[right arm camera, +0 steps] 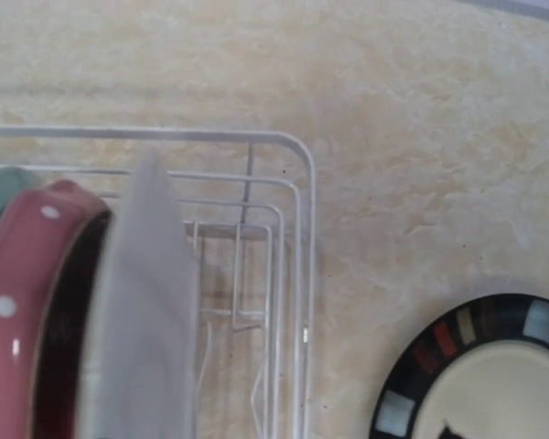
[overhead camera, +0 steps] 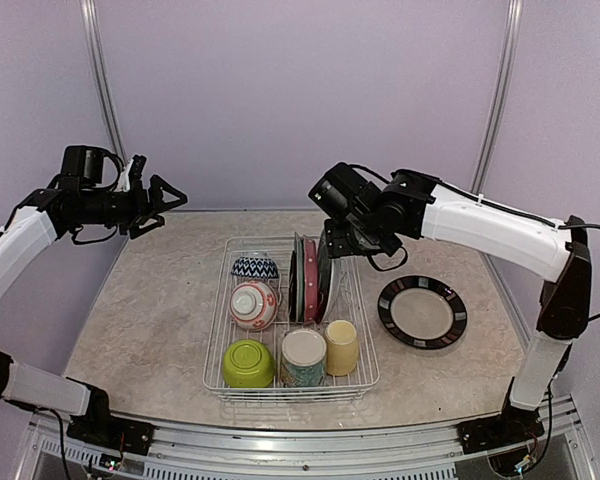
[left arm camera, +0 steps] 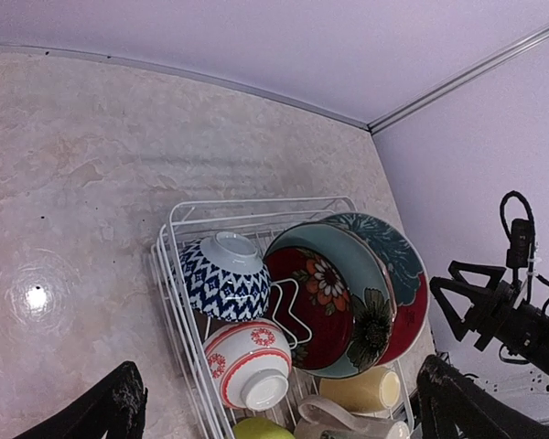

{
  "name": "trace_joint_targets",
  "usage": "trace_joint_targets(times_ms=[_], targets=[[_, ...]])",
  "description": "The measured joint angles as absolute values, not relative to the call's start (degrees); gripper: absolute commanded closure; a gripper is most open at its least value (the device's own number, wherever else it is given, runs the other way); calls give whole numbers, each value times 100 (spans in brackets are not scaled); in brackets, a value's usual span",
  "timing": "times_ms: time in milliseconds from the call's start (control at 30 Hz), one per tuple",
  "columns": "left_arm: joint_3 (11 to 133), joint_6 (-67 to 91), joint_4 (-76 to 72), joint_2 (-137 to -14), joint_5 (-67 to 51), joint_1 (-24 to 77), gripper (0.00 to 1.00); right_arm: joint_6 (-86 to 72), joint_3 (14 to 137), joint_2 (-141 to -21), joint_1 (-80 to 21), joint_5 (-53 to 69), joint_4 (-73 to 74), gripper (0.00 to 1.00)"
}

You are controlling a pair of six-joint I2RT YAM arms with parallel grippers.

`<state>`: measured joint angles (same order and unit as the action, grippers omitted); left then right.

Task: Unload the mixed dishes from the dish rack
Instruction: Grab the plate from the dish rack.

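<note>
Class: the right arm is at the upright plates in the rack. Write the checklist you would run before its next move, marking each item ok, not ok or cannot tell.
1. Right gripper above the upright plates: ok.
2. Its hold on the pink dotted plate: cannot tell; one blurred finger shows beside the rim.
3. Left gripper open, raised, away from the dish rack: ok.
4. Dark plate flat on the table, apart from the rack: ok.
5. Bare table beside the dark plate: ok.
</note>
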<state>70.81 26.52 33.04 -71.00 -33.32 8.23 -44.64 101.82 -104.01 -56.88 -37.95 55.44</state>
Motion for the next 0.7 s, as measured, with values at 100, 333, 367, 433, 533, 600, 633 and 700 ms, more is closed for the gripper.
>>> trace_joint_targets(times_ms=[100, 333, 367, 433, 533, 600, 633, 700], targets=[[7081, 2655, 3304, -7100, -3347, 825, 1, -4346, 10077, -10171, -5697, -3763, 5413, 27], [7081, 2655, 3304, -7100, -3367, 825, 1, -4298, 10167, -10145, -5728, -3778, 5358, 27], [7081, 2655, 3304, -7100, -3367, 825, 1, -4318, 10193, -10160, -5728, -3785, 5365, 27], [7081, 2655, 3304, -7098, -3367, 825, 1, -4399, 10280, -10221, -5728, -3802, 5374, 28], [7081, 2655, 3304, -7087, -3367, 825, 1, -4584, 10309, -10337, -5728, -3804, 5380, 31], [7081, 2655, 3304, -7076, -3365, 825, 1, -4753, 10337, -10477, -5728, -3822, 5433, 34], [7083, 2655, 3304, -7072, -3365, 825, 1, -4847, 10353, -10562, -5728, -3839, 5492, 35], [7083, 2655, 3304, -7067, -3365, 825, 1, -5011, 10355, -10715, -5728, -3859, 5605, 43]])
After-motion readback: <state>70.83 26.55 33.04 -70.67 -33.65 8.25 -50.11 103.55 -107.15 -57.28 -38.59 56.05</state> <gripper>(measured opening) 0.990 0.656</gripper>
